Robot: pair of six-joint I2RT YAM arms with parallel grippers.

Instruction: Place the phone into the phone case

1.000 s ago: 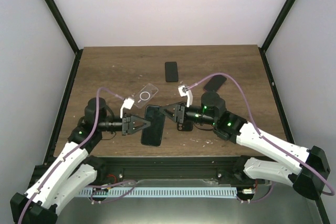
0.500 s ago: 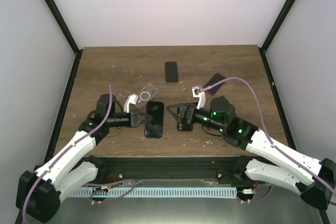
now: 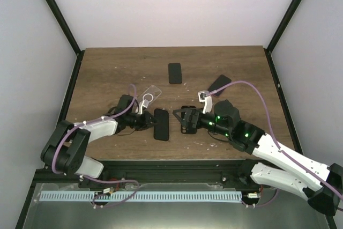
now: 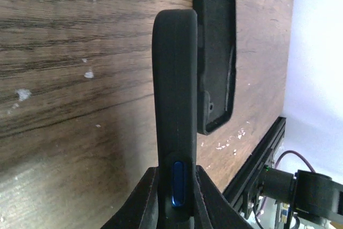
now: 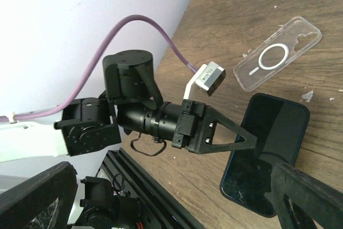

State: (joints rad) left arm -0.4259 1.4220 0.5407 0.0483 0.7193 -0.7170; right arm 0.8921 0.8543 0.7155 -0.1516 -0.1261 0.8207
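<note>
Wooden table (image 3: 107, 73), seen from above. Over the black phone case (image 4: 217, 52) hangs the right claw (image 3: 177, 120), jaws spread wide and holding nothing. Left of the case, the left claw (image 3: 151, 122) is clamped on a dark phone (image 3: 161, 124). The phone sits just beside the case, tilted on edge. Its long axis is parallel to the case's, running near-to-far across the table.

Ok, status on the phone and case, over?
Left fingers shut on phone, tipped up beside black case. Right fingers open beside it. Black case empty, nothing between; clear case lies apart.
</note>
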